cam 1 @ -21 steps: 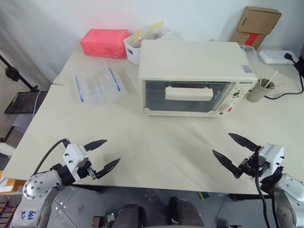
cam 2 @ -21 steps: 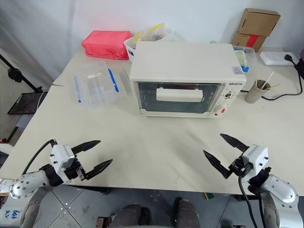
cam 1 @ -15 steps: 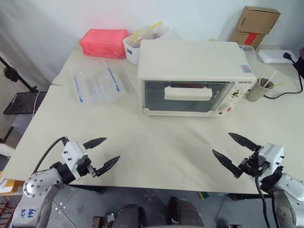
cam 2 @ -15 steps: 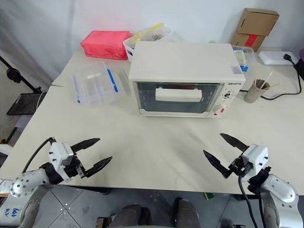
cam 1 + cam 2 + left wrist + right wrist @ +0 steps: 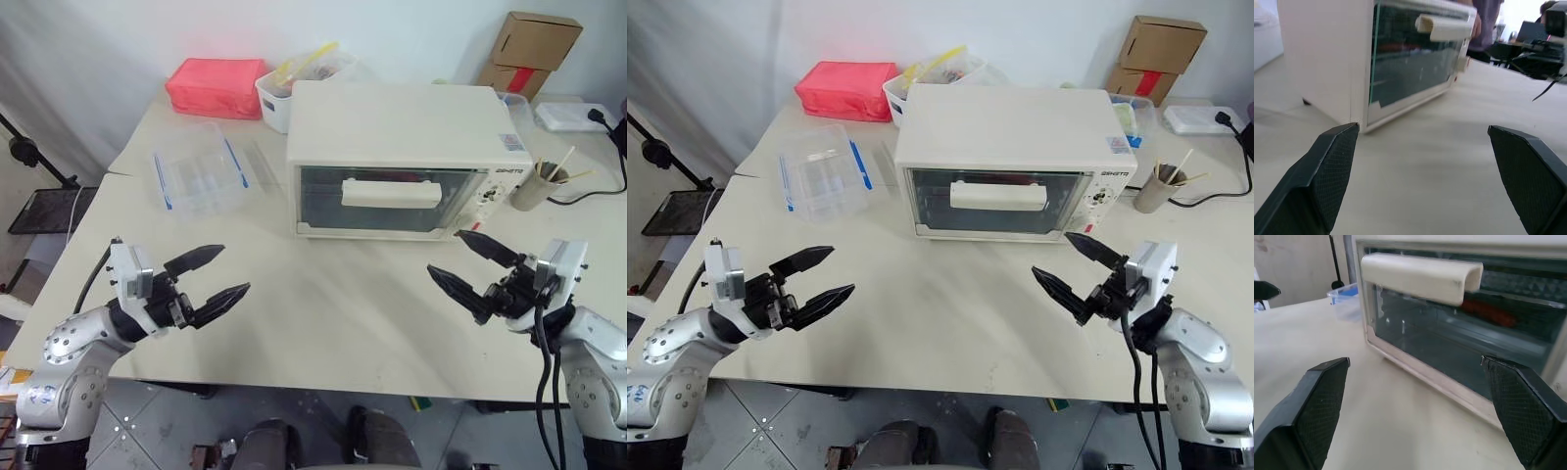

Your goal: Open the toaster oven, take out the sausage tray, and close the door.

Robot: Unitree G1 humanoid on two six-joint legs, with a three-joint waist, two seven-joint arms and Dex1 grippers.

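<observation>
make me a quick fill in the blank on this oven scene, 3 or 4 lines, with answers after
1. The door of the toaster oven is ____.
2. Through the glass, a ____ sausage lies inside.
3. The left gripper and right gripper each have their fingers ____.
4. The clear container sits on the table to the oven's ____ in the eye views.

Answers: shut; red; open; left

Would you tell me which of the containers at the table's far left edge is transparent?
The clear plastic container with blue clips, nearest the robot; the pink box and the white tub of packets behind it are opaque.
</observation>
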